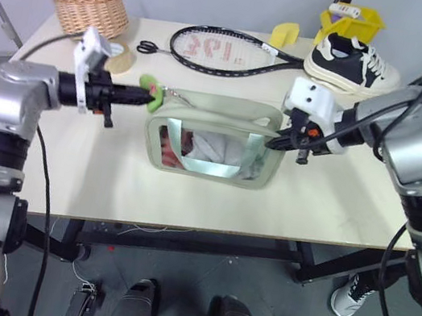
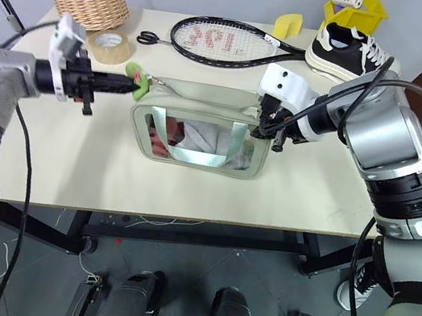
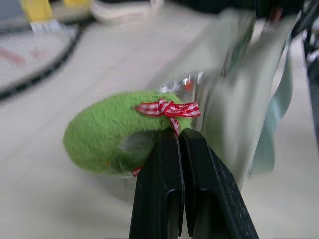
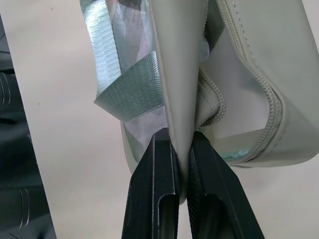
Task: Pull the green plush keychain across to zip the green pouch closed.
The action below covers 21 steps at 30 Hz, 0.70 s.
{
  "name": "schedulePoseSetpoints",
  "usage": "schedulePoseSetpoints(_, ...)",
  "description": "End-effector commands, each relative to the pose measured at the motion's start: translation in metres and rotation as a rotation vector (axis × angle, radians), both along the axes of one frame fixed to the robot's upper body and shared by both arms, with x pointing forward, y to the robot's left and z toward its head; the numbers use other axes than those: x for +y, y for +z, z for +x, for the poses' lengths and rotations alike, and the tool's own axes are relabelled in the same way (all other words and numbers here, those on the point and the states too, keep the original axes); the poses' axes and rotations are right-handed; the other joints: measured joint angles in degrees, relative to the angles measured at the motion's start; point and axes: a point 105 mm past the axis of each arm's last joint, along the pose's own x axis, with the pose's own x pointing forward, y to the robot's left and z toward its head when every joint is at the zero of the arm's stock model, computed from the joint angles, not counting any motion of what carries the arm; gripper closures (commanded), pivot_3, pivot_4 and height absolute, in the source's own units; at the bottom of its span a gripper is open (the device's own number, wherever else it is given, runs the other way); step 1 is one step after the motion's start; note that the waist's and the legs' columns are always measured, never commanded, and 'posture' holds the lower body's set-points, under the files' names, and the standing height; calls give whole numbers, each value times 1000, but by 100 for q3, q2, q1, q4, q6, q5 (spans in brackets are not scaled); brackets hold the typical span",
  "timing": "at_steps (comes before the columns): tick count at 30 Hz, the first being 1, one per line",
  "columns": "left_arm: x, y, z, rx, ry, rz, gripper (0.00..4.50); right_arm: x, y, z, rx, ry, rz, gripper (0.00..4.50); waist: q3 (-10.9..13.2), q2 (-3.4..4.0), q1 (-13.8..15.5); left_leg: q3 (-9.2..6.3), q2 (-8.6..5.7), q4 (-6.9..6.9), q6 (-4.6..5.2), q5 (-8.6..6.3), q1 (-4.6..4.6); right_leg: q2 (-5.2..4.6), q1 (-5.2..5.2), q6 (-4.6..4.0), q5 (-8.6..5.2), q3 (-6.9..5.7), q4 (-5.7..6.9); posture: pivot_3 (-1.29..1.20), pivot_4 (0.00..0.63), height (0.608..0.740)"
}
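Left hand (image 1: 146,98) is clamped shut on the green plush keychain (image 1: 152,89), black fingers (image 3: 172,164) pressed together against the fuzzy lime blob, which wears a little red-and-white gingham bow. What exactly sits between the fingertips is hard to make out in the left wrist view; plush bulges around them. Right hand (image 1: 273,142) is pinched closed on the other end of the green pouch (image 1: 214,138), with the pouch's smooth, leathery end panel squeezed between its two fingers (image 4: 154,169).

The pouch sits mid-desk (image 1: 188,195), long axis running left to right between the two hands, clear window facing the robot. Through it you get red and white stuff, but the shiny plastic and the pale strap across it blur what that is. Keychain is at the pouch's left top corner, hanging off the zipper by a small metal link.

Behind it: a black racket (image 1: 234,51), scissors (image 1: 150,47), a tape roll (image 1: 119,56), a woven wicker basket (image 1: 91,10), a black-and-white sneaker (image 1: 352,64), and a yellow bin (image 1: 351,23) that's partly hidden by the sneaker.
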Motion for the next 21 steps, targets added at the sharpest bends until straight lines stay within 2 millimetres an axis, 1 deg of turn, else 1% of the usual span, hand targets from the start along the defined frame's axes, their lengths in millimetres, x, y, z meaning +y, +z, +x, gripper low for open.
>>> schedulePoseSetpoints(1,-1,36,-13,-74,-53,-90,4417,0,16,-4,-59,18,27,4500,0,0,-3,1,0,0,0,0,1,0,0,0,0,2,0,0,150,738)
schedulePoseSetpoints(3,-10,40,-18,-69,-95,-111,4417,0,16,-4,-58,18,29,4500,0,0,-4,1,0,-1,0,0,1,0,0,0,0,2,1,0,150,738)
schedulePoseSetpoints(5,-25,36,-22,-59,-142,-101,4417,0,15,-4,-58,20,31,4500,0,0,-2,1,0,0,0,0,1,0,0,0,0,2,1,0,150,738)
schedulePoseSetpoints(6,-36,32,-23,-50,-172,-97,4417,1,15,-4,-57,20,32,4500,0,0,3,1,0,1,0,0,1,0,0,0,0,3,1,0,150,738)
schedulePoseSetpoints(7,-47,27,-23,-42,-192,-89,4417,1,14,-4,-57,21,33,4500,0,0,16,1,0,2,0,0,0,0,0,0,0,3,1,0,150,738)
schedulePoseSetpoints(9,-58,23,-21,-38,-205,-82,4417,2,14,-4,-57,21,33,4500,0,-1,17,1,0,7,0,0,1,0,4,0,0,3,2,0,150,738)
schedulePoseSetpoints(12,-76,25,-15,-34,-223,-114,4417,2,13,-3,-57,22,33,4500,0,-1,8,2,0,12,0,0,1,0,4,3,2,6,5,0,150,738)
schedulePoseSetpoints(14,-91,20,-19,-25,-280,-85,4417,3,14,-4,-59,24,31,4500,0,-1,-6,2,0,12,1,0,2,0,3,3,2,6,6,0,150,738)
schedulePoseSetpoints(16,-99,13,-23,-10,-318,-45,4417,3,14,-4,-62,22,32,4500,0,0,-6,2,0,12,1,0,2,0,3,3,2,7,6,0,150,738)
schedulePoseSetpoints(18,-100,9,-24,3,-323,-26,4417,3,15,-4,-66,19,32,4500,0,-1,-3,2,0,12,1,0,2,1,3,4,2,7,5,0,150,738)
schedulePoseSetpoints(19,-98,8,-22,14,-310,-26,4184,3,15,-4,-69,16,32,4500,0,0,-2,3,0,12,1,0,2,0,3,3,2,7,5,0,150,738)
schedulePoseSetpoints(21,-93,8,-22,30,-309,-15,3517,3,15,-4,-72,11,34,4500,0,0,-3,2,0,12,1,0,2,1,3,3,2,7,6,0,150,738)
